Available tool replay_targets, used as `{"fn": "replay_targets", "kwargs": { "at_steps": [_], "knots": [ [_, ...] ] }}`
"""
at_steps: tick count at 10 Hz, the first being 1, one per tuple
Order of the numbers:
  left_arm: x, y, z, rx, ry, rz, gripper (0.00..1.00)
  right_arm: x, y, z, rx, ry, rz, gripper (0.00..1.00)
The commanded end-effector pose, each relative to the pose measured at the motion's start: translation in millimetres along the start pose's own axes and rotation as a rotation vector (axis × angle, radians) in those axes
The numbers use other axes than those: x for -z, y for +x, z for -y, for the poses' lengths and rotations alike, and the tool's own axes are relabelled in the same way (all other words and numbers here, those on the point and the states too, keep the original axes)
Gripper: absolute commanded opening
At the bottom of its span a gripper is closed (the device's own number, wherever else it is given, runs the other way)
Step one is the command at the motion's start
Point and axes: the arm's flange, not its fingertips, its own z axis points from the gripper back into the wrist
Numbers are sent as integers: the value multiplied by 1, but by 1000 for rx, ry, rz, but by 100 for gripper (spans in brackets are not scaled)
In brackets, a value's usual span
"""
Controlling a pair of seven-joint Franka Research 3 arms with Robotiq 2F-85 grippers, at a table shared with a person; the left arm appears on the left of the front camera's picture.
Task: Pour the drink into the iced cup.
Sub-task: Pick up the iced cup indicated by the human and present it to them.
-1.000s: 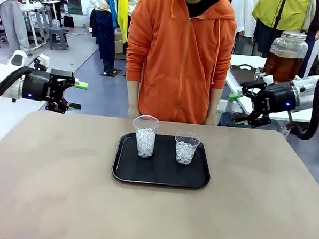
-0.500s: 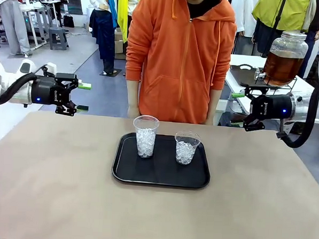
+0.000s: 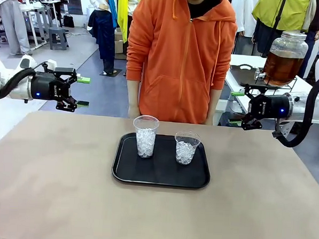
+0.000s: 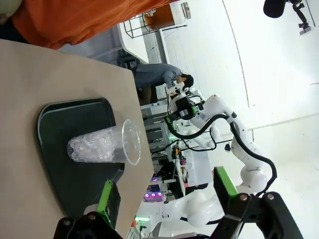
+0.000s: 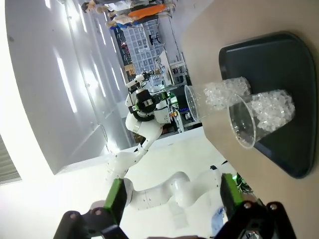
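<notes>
Front view, I see left jaws and right jaws spread open, empty, flanking the desk, drink in a jar behind the right arm, two iced cups on a black tray.

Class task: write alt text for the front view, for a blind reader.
Two ice-filled clear cups stand on a black tray on a tan table, before a person in orange. Both open, the left end effector and right end effector hover at either side.
</notes>
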Motion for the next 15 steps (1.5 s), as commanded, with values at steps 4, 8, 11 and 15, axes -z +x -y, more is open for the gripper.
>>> {"fn": "replay_targets", "kwargs": {
  "at_steps": [4, 8, 11, 15],
  "knots": [
    [0, 0, 1, 29, -13, -3, 100, 0, 0, -1, -3, -3, 6, 100],
    [0, 0, 1, 29, -13, -3, 100, 0, 0, -1, -3, -3, 6, 100],
    [0, 0, 1, 29, -13, -3, 100, 0, 0, -1, -3, -3, 6, 100],
    [0, 0, 1, 29, -13, -3, 100, 0, 0, -1, -3, -3, 6, 100]
  ]
}}
